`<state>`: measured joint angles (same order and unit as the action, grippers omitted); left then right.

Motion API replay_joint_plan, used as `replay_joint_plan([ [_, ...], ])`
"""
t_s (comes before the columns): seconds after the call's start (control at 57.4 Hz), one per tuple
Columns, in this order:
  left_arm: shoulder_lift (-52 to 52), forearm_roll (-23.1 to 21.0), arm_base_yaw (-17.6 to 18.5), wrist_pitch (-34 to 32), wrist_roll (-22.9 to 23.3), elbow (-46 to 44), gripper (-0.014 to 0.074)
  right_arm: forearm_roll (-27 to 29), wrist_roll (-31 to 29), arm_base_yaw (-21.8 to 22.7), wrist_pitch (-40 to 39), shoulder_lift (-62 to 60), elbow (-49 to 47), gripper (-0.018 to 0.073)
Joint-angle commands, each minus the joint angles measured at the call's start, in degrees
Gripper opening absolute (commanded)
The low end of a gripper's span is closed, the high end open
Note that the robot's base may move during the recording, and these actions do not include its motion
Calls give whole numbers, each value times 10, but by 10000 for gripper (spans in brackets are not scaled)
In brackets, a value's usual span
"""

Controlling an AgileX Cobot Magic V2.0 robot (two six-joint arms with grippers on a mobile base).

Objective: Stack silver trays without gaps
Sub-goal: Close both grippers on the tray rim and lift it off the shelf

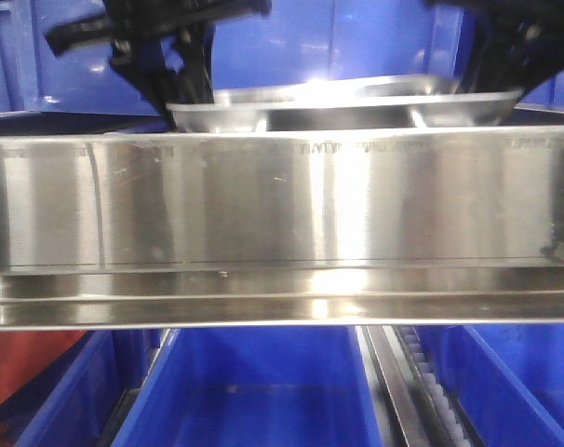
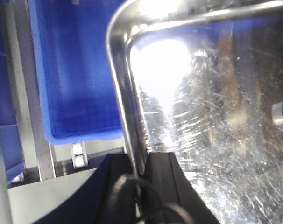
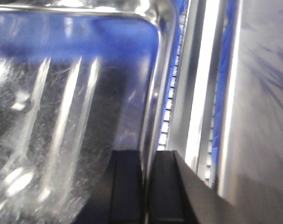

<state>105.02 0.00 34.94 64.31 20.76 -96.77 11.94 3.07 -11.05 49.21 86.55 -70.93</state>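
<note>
A shiny silver tray (image 1: 356, 97) is held level above the rack beam, between both arms. What lies under it is hidden by the beam. My left gripper (image 1: 184, 82) is shut on the tray's left rim (image 2: 125, 107), one finger inside and one outside (image 2: 142, 159). My right gripper (image 1: 491, 65) is shut on the tray's right rim (image 3: 153, 93), its jaws straddling the edge (image 3: 148, 157). The scratched tray floor fills part of both wrist views (image 2: 207, 130) (image 3: 57, 102).
A long brushed-steel rack beam (image 1: 282, 205) crosses the front view and hides the tray bottom. Deep blue bins stand below (image 1: 254, 391) and beside the tray (image 2: 76, 70). A roller rail (image 3: 179, 93) runs along the tray's right side.
</note>
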Motion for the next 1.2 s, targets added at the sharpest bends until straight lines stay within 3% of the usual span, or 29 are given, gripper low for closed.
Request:
replay_joint_plan([
  [0.0, -27, 9, 3, 8, -7, 0, -20, -2, -11, -3, 2, -31, -4, -79],
  [0.366, -115, 42, 3, -5, -7, 0, -20, -2, -11, -3, -9, -119, -4, -79],
  [0.715, -178, 45, 3, -119, -7, 0, -20, -2, -11, -3, -118, -162, -4, -79],
  [1.185, -181, 59, 3, -258, -7, 0, -20, -2, -11, -3, -282, -164, -4, -79],
])
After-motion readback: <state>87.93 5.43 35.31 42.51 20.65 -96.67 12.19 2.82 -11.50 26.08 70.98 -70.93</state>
